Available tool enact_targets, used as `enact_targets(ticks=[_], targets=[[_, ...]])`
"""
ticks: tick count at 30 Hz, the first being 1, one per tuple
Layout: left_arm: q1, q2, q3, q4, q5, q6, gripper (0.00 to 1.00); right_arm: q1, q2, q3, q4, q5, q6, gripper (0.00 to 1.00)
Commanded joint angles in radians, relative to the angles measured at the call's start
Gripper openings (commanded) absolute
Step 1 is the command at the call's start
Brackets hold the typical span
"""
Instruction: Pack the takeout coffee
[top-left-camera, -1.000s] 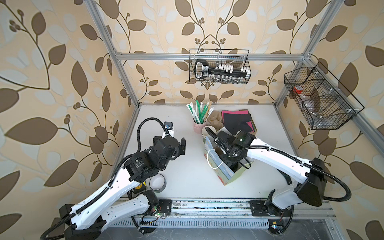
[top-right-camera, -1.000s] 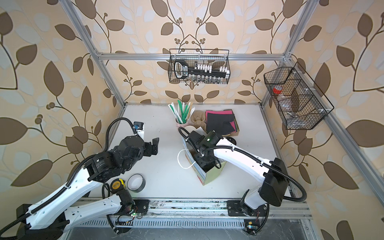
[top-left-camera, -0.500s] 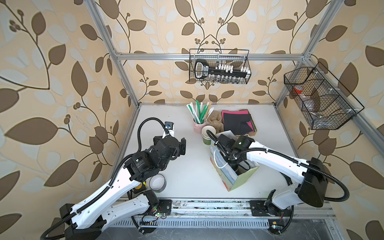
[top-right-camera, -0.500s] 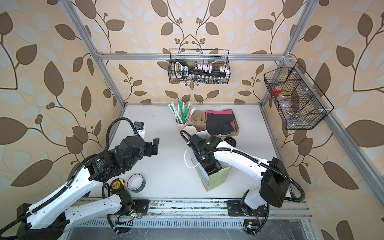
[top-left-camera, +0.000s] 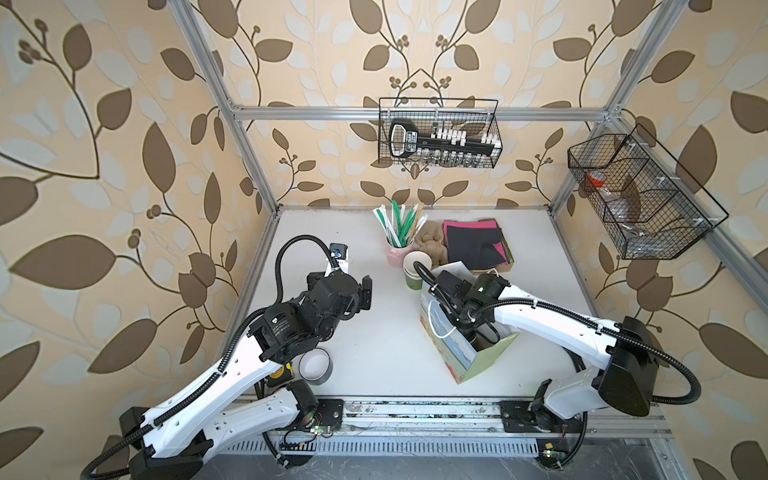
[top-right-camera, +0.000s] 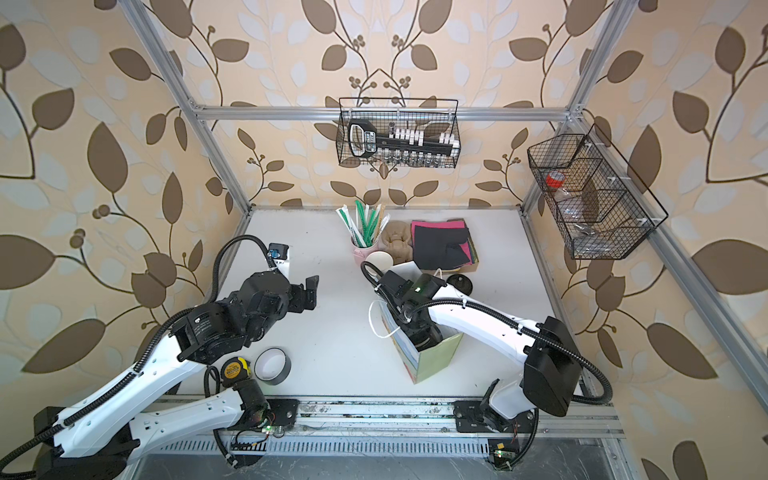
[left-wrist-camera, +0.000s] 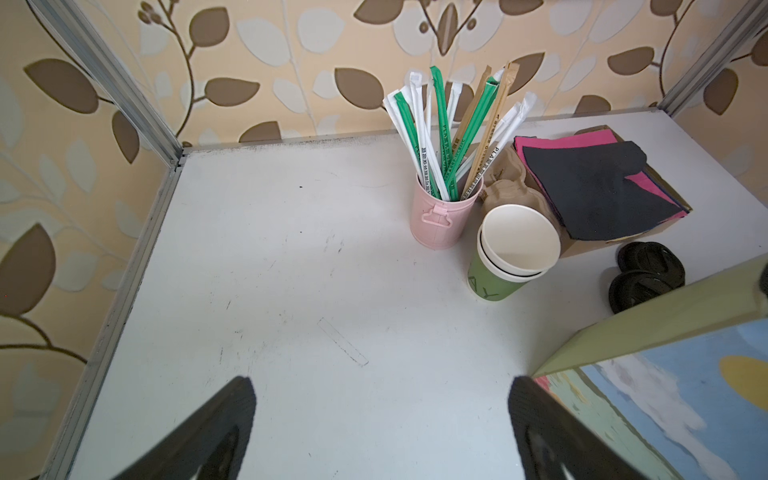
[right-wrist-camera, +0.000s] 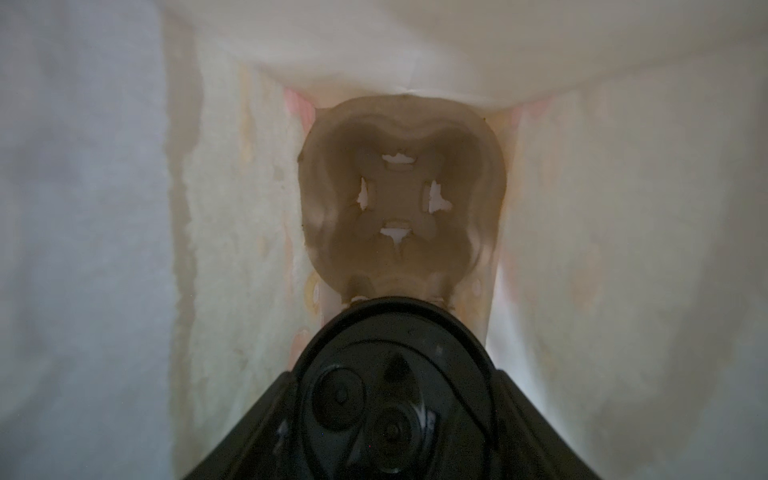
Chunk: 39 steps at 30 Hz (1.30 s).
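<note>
The takeout coffee (right-wrist-camera: 395, 365) sits low in the centre of the right wrist view, inside the paper bag (top-left-camera: 469, 361), with its black sip lid facing the camera. In both top views the cup is hidden by the right arm and the bag walls. The bag stands open on the bench (top-left-camera: 374, 257), right of centre in both top views. The right hand (right-wrist-camera: 395, 395) reaches down through the bag mouth and grips the cup, with one of its fingers (right-wrist-camera: 257, 428) on each side of the lid. Beyond the lid, mid-frame, a brown pulp carrier (right-wrist-camera: 399, 199) lies on the bag floor; whether the cup base touches it cannot be told. The left hand (left-wrist-camera: 382, 419) hangs spread wide over bare bench, left of centre in both top views, holding nothing. The stack of green cups (left-wrist-camera: 498, 282) and the loose black lids (left-wrist-camera: 644, 274), right of centre in the left wrist view, are not part of the load. Handling, as a judgement: the cup is light and its thin paper wall yields under pressure, so keep grip force moderate. The lid is a smooth press fit, so do not lift by it. Take hold on opposite sides of the upper wall, just under the rim, where the cup is stiffest. Whether it holds liquid cannot be told, so keep it upright.
</note>
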Motion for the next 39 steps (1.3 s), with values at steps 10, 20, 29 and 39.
enact_targets(ticks=[10,20,29,39], targets=[[0.013,0.001,-0.009,0.021,-0.006,0.022,0.96,0.009,-0.03,0.015,-0.061,0.031,0.018,0.68],[0.013,0.002,-0.009,0.022,-0.004,0.023,0.96,0.024,-0.076,0.039,-0.074,0.066,0.042,0.68],[0.013,0.002,-0.009,0.022,-0.001,0.023,0.96,0.028,-0.163,0.015,-0.065,0.076,0.061,0.68],[0.013,0.003,-0.009,0.022,-0.002,0.023,0.96,0.027,-0.227,-0.031,-0.057,0.071,0.073,0.67]])
